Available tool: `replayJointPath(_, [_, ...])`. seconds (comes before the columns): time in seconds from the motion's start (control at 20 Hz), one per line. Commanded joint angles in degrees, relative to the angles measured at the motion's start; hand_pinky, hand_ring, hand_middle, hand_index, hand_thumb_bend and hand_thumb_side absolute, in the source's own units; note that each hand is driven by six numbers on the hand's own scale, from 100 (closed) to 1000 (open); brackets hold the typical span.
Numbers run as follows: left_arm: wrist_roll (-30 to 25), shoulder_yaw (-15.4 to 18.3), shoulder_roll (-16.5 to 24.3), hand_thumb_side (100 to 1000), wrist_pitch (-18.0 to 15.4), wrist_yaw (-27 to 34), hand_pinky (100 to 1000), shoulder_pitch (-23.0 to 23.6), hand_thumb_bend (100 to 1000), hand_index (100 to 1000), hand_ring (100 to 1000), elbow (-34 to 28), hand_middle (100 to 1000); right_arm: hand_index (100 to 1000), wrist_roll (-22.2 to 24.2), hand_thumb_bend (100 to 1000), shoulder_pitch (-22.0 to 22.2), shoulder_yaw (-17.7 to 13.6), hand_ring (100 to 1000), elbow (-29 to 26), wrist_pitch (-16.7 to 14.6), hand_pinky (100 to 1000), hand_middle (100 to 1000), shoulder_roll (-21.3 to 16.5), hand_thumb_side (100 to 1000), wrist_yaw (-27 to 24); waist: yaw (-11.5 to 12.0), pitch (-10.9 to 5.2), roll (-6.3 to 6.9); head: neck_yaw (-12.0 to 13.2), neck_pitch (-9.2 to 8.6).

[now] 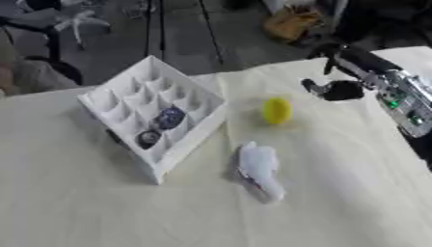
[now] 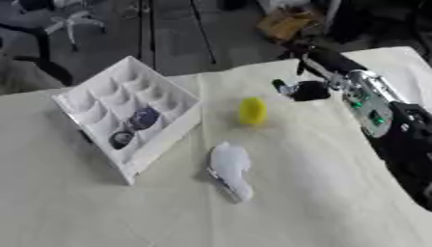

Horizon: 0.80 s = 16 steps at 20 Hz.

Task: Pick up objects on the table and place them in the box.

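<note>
Grey floor, brown bag beyond.

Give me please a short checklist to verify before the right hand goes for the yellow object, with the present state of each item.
1. Yellow object free on the table, nothing on it: ok.
2. Right hand near it: ok, it is beside the object on the right, apart from it.
3. Right hand holds nothing: ok, its fingers are open with nothing between them.
4. Box has free compartments: ok, only two dark round things lie in it.
5. White object out of the path: ok, it lies nearer the camera than the yellow one.
6. Left hand out of the way: ok, it is in neither view.
</note>
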Motion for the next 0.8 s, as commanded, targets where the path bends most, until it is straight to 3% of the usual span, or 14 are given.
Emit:
replayJointPath(0.05, [-0.4,0.0,0.5,1000,0.0,0.3,661,0.0,173,826,635,-1.2,751,893,0.2,332,-1.7,0.3,599,0.5,-0.7,726,871,-0.3,570,0.1,0.2,0.12,0.65,-0.2,-0.25])
replayJointPath(0.8, [-0.9,-0.2,0.1,1000,-0.1,0.7,661,0.3,171,827,635,-1.2,750,890,1.7,292,-2.7,1.7,585,4.0,-2.4,715,865,2.4,594,-0.6,1.0,0.15,1.29,-0.6,0.39])
